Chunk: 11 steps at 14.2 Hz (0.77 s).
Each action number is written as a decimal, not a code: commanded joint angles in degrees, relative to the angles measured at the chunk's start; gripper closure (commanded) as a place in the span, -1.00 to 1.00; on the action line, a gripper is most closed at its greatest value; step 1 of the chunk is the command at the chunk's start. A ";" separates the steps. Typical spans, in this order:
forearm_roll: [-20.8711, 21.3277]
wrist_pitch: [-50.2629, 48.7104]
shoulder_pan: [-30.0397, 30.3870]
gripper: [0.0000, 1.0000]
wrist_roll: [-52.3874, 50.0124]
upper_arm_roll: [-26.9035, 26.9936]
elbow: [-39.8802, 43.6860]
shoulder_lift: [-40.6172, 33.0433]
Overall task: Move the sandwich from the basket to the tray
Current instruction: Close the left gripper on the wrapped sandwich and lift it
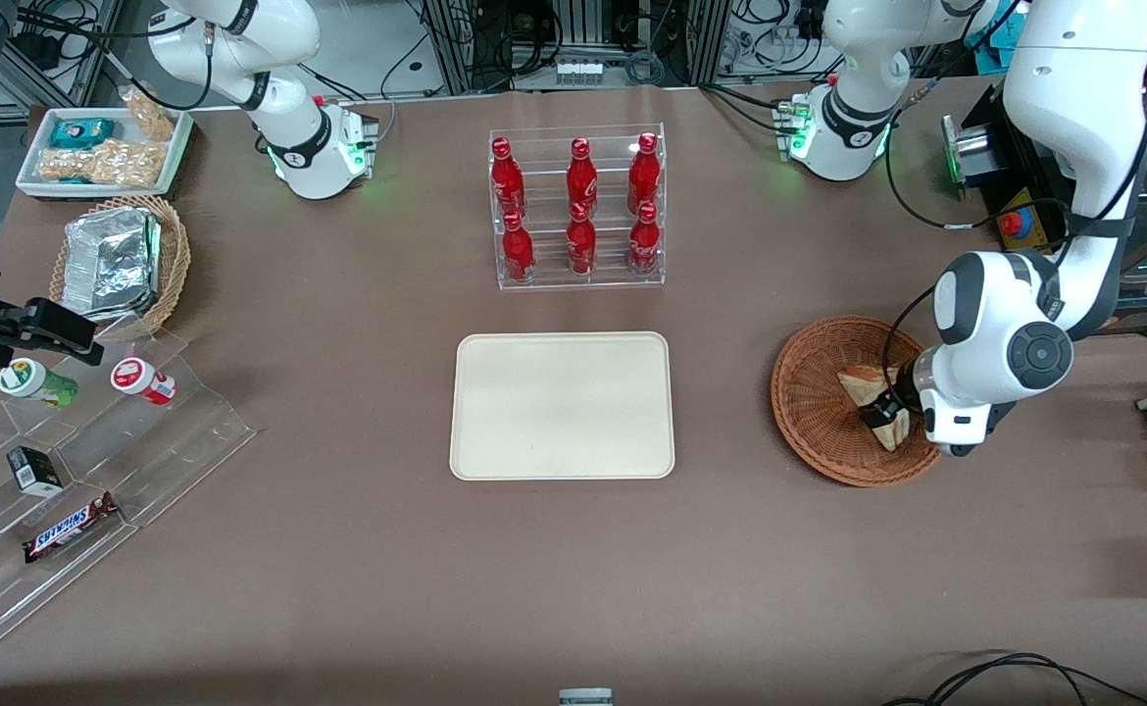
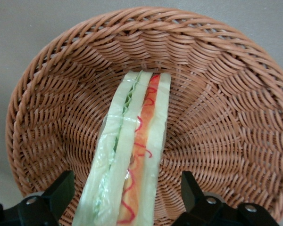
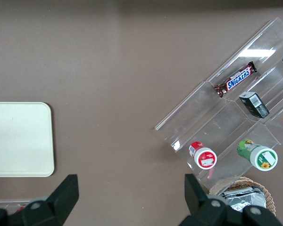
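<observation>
Black two-finger gripper (image 2: 127,197) low in round reddish-brown wicker basket (image 2: 217,75), fingers (image 2: 61,190) wide, straddling clear-wrapped triangular sandwich (image 2: 137,155). Close gently on bread faces, lift straight clear of rim, then over cream-beige rectangular tray (image 1: 562,404).

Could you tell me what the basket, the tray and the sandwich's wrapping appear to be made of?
The basket, under the open gripper, looks like matte reddish-brown woven wicker, its strands visible. The tray seems smooth cream plastic with a low moulded rim. The sandwich appears wrapped in clear glossy film, judging by its seams.
</observation>
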 commanded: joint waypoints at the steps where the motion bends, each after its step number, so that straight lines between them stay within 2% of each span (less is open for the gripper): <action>1: 0.93 1.44 0.21 0.04 -1.14 0.03 -0.80 0.37; 3: 0.93 1.53 0.21 0.73 -0.79 0.55 -1.42 0.28; 4: 0.93 1.44 0.21 0.84 -0.70 0.56 -1.33 0.20; 8: 1.10 0.48 0.04 0.86 2.10 0.47 -0.71 -1.99; 11: 1.19 -3.90 -2.76 0.86 1.77 -1.02 2.52 -4.46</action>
